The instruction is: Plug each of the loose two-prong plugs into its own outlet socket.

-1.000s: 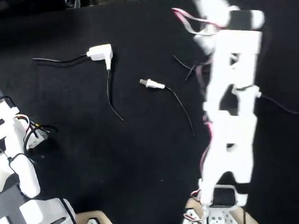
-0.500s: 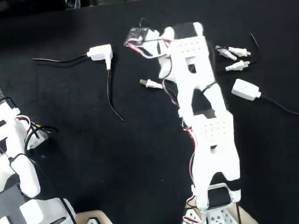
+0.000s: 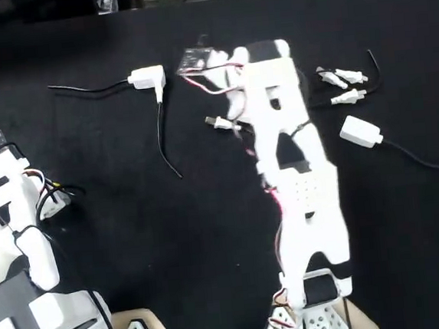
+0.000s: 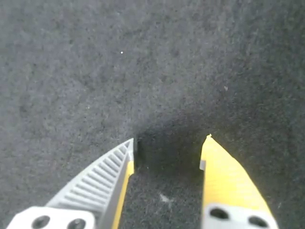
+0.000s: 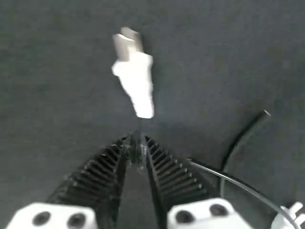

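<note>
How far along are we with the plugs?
Done: the left socket has a plug in it; the right socket lies without one. In hand: the right gripper is shut and empty above the tail end of the centre plug; the left gripper hangs open over the black tabletop. Left: seating that plug, then the upper right plug and lower right plug.

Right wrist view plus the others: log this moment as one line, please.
right gripper: shut, empty, above two-prong plug's tail | left gripper: open, over table | plug: not yet in a socket
</note>
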Robot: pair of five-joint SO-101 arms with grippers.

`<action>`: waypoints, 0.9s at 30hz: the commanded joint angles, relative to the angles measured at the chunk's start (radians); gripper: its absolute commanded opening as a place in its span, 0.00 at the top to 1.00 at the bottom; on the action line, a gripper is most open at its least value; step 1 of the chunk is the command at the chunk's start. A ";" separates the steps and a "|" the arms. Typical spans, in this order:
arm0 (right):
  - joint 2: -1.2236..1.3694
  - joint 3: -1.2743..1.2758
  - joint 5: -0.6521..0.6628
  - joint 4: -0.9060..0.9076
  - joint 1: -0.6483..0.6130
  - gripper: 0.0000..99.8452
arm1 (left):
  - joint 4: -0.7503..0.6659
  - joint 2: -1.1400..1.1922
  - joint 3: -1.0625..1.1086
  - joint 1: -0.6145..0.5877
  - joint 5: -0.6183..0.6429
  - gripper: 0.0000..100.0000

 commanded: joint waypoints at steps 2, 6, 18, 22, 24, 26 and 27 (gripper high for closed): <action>-0.085 -0.180 0.000 0.103 -0.087 0.98 | -0.014 -0.015 -0.005 0.013 0.005 0.77; -0.062 -0.147 -0.057 0.055 -0.068 0.93 | -0.012 -0.011 -0.005 0.013 0.003 0.77; 0.196 -0.150 -0.107 -0.003 -0.057 0.69 | -0.015 -0.009 -0.005 0.013 0.003 0.77; 0.272 -0.189 -0.104 -0.009 -0.055 0.75 | -0.015 -0.009 -0.007 0.013 0.003 0.77; 0.309 -0.236 -0.104 -0.011 -0.055 0.83 | -0.015 -0.009 -0.005 0.013 0.003 0.77; 0.338 -0.291 -0.104 0.002 -0.055 0.90 | -0.015 -0.009 -0.005 0.013 0.003 0.77; 0.354 -0.323 -0.104 0.018 -0.058 0.94 | -0.015 -0.009 -0.005 0.013 0.003 0.77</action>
